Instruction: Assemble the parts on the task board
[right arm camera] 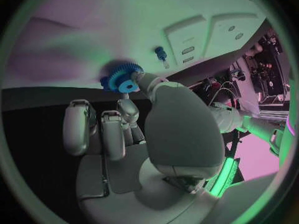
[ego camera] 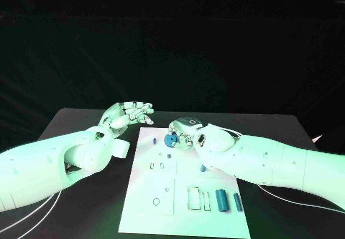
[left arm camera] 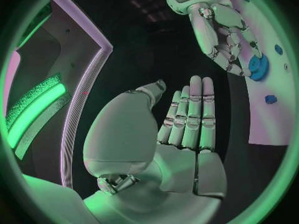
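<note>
Right hand [ego camera: 188, 133] pinches gear [ego camera: 172, 140] over board [ego camera: 144, 209] far end, near small peg [ego camera: 154, 141]. Left hand [ego camera: 128, 114] empty, fingers apart, off board's far-left corner. Advice: keep gear level, centre bore over seat, lower slowly.

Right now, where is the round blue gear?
The blue gear sits near the far end of the white task board in the head view, touched by the right hand, with a small blue peg beside it.

Left robot hand [ego camera: 129, 113] raised, fingers apart; right robot hand [ego camera: 188, 133] curled downward.
</note>
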{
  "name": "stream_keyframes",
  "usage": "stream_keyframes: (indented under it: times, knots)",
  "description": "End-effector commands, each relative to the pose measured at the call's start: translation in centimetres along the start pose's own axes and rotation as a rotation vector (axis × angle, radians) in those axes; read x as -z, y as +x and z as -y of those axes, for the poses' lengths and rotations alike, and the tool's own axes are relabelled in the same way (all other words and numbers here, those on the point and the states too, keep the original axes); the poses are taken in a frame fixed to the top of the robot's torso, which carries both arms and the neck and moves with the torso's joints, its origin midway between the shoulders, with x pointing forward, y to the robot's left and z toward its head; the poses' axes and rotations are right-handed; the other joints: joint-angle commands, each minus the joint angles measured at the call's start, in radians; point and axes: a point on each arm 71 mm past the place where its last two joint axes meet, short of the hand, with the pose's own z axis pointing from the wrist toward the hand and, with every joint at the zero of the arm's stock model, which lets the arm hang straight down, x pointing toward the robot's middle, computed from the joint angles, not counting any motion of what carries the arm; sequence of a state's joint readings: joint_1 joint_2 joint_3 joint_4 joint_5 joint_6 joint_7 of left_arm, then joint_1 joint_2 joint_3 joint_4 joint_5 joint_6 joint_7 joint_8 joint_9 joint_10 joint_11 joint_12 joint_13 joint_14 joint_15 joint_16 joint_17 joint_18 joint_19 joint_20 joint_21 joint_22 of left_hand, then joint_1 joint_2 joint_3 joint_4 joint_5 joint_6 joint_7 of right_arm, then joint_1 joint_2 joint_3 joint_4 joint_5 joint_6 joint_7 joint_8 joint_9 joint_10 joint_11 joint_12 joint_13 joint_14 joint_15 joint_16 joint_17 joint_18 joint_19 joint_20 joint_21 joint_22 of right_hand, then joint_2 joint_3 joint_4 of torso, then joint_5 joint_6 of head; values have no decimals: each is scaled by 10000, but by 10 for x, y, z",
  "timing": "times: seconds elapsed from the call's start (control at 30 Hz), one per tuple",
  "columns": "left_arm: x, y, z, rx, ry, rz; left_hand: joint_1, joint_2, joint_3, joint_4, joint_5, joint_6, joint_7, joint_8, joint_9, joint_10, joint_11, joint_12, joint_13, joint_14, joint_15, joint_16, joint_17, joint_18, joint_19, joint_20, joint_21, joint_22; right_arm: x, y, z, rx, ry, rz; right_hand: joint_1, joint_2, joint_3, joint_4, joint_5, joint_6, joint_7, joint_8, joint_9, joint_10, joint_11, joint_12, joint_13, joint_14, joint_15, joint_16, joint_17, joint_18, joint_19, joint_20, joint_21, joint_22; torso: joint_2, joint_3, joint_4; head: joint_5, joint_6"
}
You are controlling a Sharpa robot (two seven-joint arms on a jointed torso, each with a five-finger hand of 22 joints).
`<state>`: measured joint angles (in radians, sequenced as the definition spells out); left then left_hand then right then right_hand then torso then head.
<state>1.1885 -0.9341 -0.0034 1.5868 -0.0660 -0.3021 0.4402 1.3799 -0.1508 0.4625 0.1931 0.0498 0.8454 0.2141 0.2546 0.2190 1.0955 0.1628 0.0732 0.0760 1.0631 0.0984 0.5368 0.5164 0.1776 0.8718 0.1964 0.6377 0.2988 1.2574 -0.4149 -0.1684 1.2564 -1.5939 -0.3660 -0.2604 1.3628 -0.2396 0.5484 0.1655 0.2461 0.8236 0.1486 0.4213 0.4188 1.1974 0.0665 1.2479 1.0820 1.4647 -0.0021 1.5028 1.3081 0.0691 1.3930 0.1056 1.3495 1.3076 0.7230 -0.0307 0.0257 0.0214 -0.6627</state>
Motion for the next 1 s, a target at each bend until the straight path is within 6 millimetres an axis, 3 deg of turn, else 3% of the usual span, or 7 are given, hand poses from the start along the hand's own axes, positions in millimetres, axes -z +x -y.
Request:
stream_keyframes:
  times: [0.03,0.2,0.27,0.37,0.77,1.0]
  knots:
    - [-1,2,1,92,59,-119,-17,87,45,4,33,-71,237,-58,12,-38,29,-14,10,-74,-15,-37,15,31,-53,4,66,14,0,2,0,241,27,-191,-78,28,97,-10,-8,-23,60,-74,-19,-40,24,-85,-47,697,-23,-54,1028,-21,-18,-38,-50,222,-12,-5,-13,5,-10]
    - [-1,2,1,95,52,-125,-17,87,45,4,33,-71,237,-58,12,-38,29,-14,10,-74,-15,-37,15,31,-53,4,66,14,-2,3,-1,251,-6,-232,-281,-32,177,-117,-167,-236,141,-251,-112,-186,92,-211,-190,681,32,-84,973,-3,-79,4,-138,161,-5,-5,-11,-9,0]
    - [-1,2,1,98,46,-131,-17,87,45,4,33,-71,237,-58,12,-38,29,-14,10,-74,-15,-37,15,31,-53,4,66,14,-3,4,-3,234,-38,-279,-467,-78,220,-218,-432,-550,238,-539,-249,-250,184,-259,-244,675,111,-93,959,4,-105,74,-186,144,-5,-3,-7,-5,12]
    - [-1,3,1,98,27,-132,-17,87,45,4,33,-71,237,-58,12,-38,29,-14,10,-74,-15,-37,15,31,-53,4,66,14,-3,5,-5,183,-79,-436,-594,-135,176,-353,-732,-888,249,-863,-385,-309,210,-286,-275,668,143,-104,938,17,-126,120,-237,129,-10,-5,10,-24,-7]
    - [-1,2,0,77,-8,-90,-17,87,45,4,33,-71,237,-58,12,-38,29,-14,10,-74,-15,-37,15,31,-53,4,66,14,-1,7,-3,84,-72,-694,-813,-185,-69,-347,-794,-969,275,-1018,-440,-359,240,-306,-295,665,167,-108,932,21,-134,143,-271,128,-10,-15,-12,8,-26]
    - [-1,1,0,62,-23,-60,-23,76,44,-9,33,-80,238,-65,22,-48,30,-14,15,-85,-14,-40,37,33,-66,9,78,16,0,8,0,17,-14,-833,-867,-82,-124,-343,-789,-741,258,-961,-415,-295,228,-249,-219,669,163,-99,949,16,-107,149,-256,164,-11,-9,-7,5,-14]
